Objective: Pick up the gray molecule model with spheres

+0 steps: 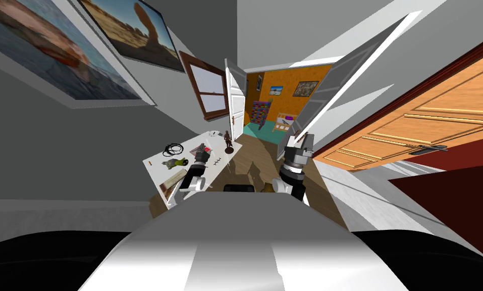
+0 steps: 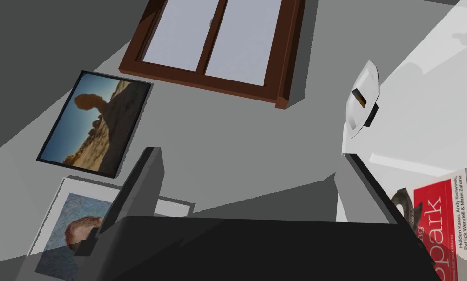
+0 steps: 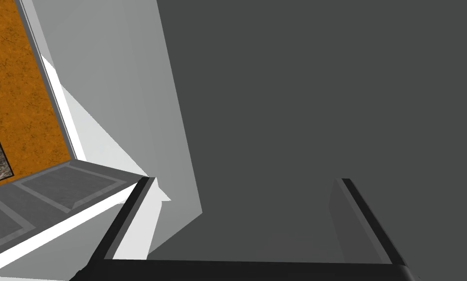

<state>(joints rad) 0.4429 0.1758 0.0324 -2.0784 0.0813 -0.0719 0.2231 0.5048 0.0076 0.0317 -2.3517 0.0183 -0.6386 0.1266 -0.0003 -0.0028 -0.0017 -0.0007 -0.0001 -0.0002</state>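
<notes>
A small gray molecule model (image 1: 216,162) lies near the front edge of the white table (image 1: 157,169). My left gripper (image 1: 203,149) hovers over the table just left of the model, above a red book (image 1: 205,151). In the left wrist view that gripper (image 2: 249,188) is open with nothing between its fingers, and the red book (image 2: 444,227) lies beside one finger. My right gripper (image 1: 300,141) is raised over the floor to the right of the table. In the right wrist view this gripper (image 3: 244,197) is open and empty.
On the table also lie a black cable coil (image 1: 173,149), a green object (image 1: 176,163), a dark figurine (image 1: 228,142), a wooden piece (image 1: 172,179) and a white object (image 2: 363,100). A white door (image 1: 233,103) stands open behind the table. An orange door (image 1: 417,126) is on the right.
</notes>
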